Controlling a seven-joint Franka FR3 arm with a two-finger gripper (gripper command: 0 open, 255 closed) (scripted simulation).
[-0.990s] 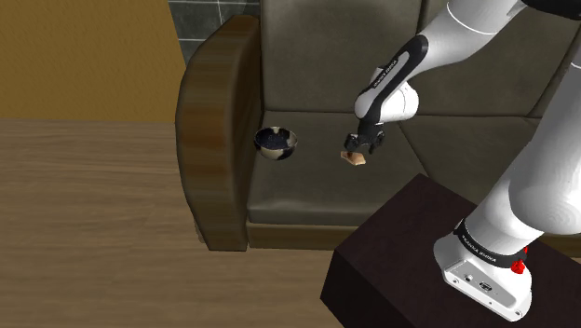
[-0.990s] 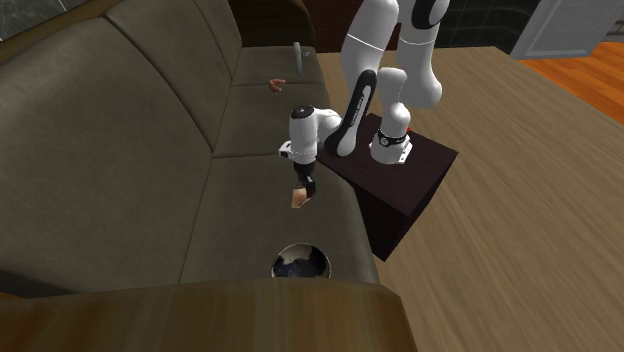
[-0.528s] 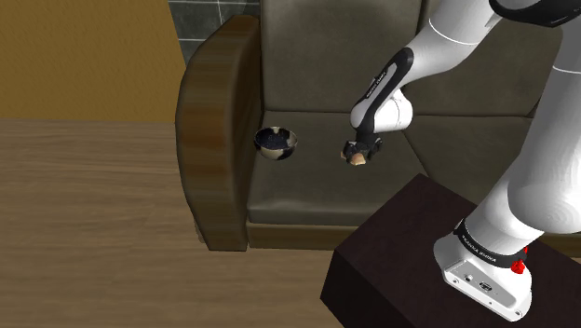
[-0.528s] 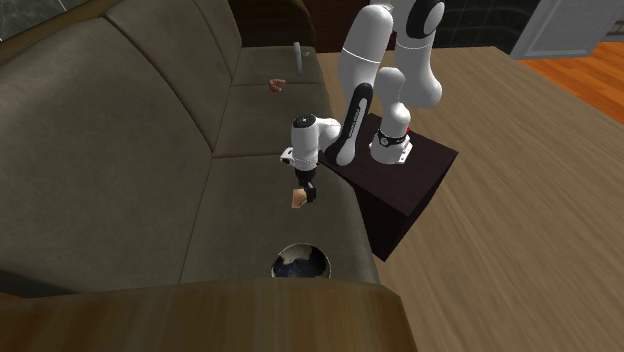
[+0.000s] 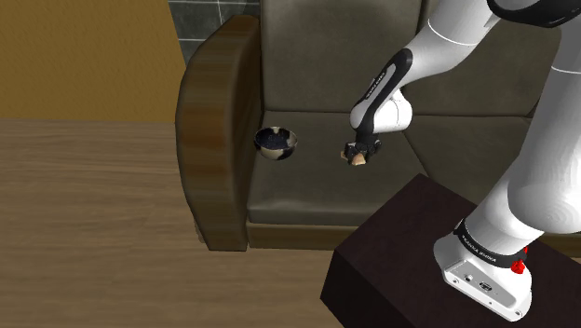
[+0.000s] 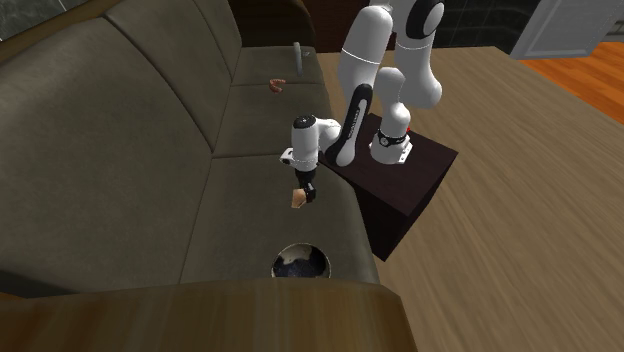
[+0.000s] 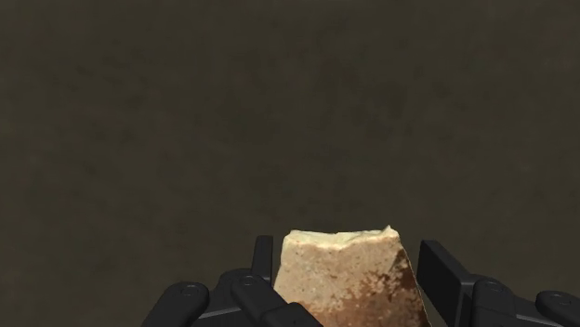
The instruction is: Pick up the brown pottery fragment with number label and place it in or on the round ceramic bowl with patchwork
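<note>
Wrist view: my two black fingers stand open with the shard [image 7: 344, 279] between them, one beside each side edge, so my gripper [image 7: 349, 265] is not yet closed on it, with its pale broken edge pointing away from me. In the shoulder view it still rests on the sofa [image 5: 307, 191] seat, apart from the bowl [image 5: 276, 143], which sits on the same seat close to the brown armrest [image 5: 212, 140]. I judge the shard light, stiff and brittle, and its rough mottled face should not slip. Holding it by the side edges seems right, and it probably wants a low release, since both pieces could chip. I count one shard, one bowl and one gripper. On the far cushion in the second exterior view lie two other things, a small pinkish piece [image 6: 275, 85] and a grey upright stick [image 6: 296, 55].
</note>
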